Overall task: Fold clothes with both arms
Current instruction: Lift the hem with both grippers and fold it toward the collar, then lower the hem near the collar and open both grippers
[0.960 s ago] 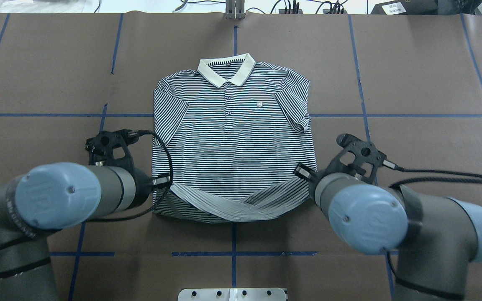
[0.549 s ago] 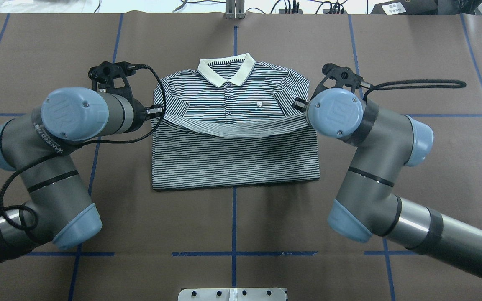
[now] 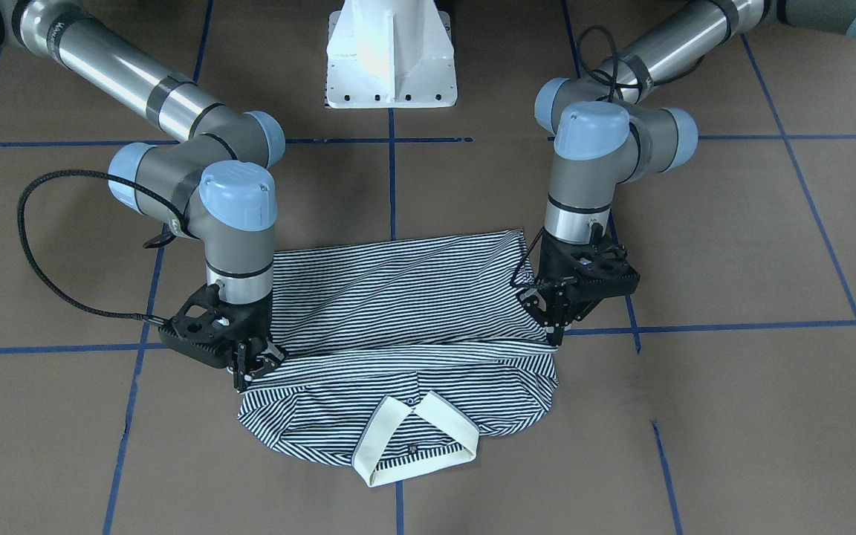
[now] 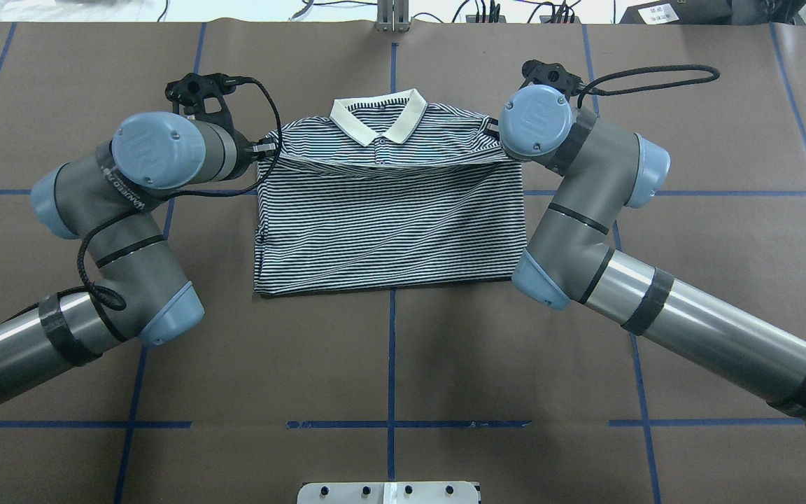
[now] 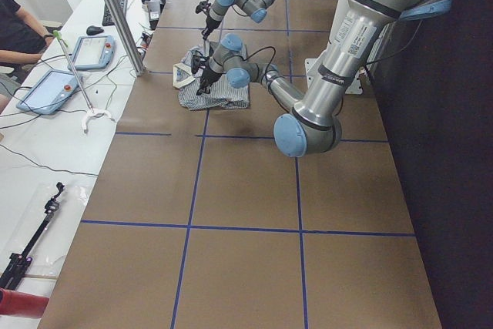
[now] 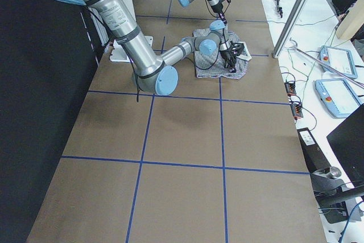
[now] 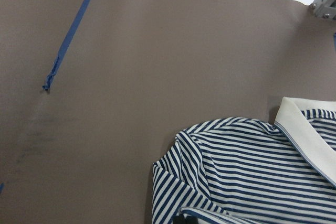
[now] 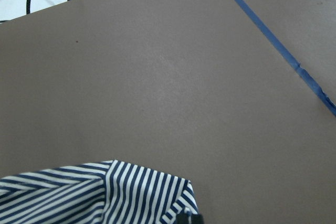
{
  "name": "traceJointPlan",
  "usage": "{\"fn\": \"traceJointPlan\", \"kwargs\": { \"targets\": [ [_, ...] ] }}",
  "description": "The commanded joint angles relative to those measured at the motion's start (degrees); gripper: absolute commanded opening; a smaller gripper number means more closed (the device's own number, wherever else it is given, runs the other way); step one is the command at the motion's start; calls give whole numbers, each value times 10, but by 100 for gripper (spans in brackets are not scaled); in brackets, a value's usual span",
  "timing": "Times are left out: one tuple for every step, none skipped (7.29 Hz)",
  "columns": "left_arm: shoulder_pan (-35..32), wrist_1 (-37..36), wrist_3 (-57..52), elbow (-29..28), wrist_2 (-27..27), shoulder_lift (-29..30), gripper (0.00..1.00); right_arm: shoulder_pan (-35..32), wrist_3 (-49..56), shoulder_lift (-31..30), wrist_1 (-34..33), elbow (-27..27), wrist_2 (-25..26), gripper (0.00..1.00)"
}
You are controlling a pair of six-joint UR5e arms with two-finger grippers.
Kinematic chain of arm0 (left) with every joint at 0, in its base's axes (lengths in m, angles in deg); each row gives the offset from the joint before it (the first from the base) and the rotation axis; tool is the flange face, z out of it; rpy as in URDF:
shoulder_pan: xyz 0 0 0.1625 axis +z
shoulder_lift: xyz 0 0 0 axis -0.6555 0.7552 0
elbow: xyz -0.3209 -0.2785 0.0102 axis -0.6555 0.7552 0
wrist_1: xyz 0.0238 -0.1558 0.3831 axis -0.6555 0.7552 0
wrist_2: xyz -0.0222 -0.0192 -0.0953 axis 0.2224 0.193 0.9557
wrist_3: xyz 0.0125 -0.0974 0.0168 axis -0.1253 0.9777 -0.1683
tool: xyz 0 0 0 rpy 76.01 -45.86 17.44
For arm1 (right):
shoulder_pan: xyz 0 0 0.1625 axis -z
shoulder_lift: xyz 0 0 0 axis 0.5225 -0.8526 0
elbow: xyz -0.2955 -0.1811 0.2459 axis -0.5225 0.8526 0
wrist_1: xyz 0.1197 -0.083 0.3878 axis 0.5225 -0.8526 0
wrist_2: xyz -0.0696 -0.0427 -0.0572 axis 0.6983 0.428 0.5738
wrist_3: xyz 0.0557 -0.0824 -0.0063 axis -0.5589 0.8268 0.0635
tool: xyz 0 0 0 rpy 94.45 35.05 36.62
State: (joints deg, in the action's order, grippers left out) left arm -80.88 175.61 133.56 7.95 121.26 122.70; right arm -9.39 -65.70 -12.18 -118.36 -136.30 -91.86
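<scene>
The striped polo shirt (image 4: 389, 224) lies mid-table, its lower half doubled over the chest. The carried hem runs just short of the cream collar (image 4: 410, 117), which stays uncovered (image 3: 449, 420). My left gripper (image 3: 556, 333) is shut on the hem corner at one shoulder. My right gripper (image 3: 249, 374) is shut on the other corner. From overhead the wrists hide both sets of fingers. The left wrist view shows a shoulder and the collar (image 7: 302, 135). The right wrist view shows only a striped sleeve edge (image 8: 105, 192).
Brown table cover with blue tape lines (image 4: 391, 350). The white pedestal base (image 3: 391, 56) stands behind the shirt. Cables (image 4: 487, 10) run along the far edge. A metal plate (image 4: 389, 492) sits at the near edge. A side bench holds tablets (image 5: 46, 90), a person beside it.
Both grippers have carried the hem from the near edge up across the chest to just below the collar. The logo and placket are now covered.
</scene>
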Motion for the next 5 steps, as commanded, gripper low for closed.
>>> {"fn": "traceJointPlan", "kwargs": {
  "targets": [
    [-7, 12, -10, -33, -26, 17, 0, -12, 6, 25, 11, 47, -4, 0],
    [-7, 13, -23, -39, -27, 18, 0, -12, 7, 29, 14, 57, -4, 0],
    [-8, 14, -26, -45, -27, 20, 0, -12, 7, 31, 15, 60, -4, 0],
    [-7, 22, -26, -59, -27, 27, 0, -12, 7, 35, 15, 60, -3, 0],
    [-7, 28, -25, -64, -27, 31, 0, -12, 6, 38, 28, 62, -3, 0]
  ]
}}
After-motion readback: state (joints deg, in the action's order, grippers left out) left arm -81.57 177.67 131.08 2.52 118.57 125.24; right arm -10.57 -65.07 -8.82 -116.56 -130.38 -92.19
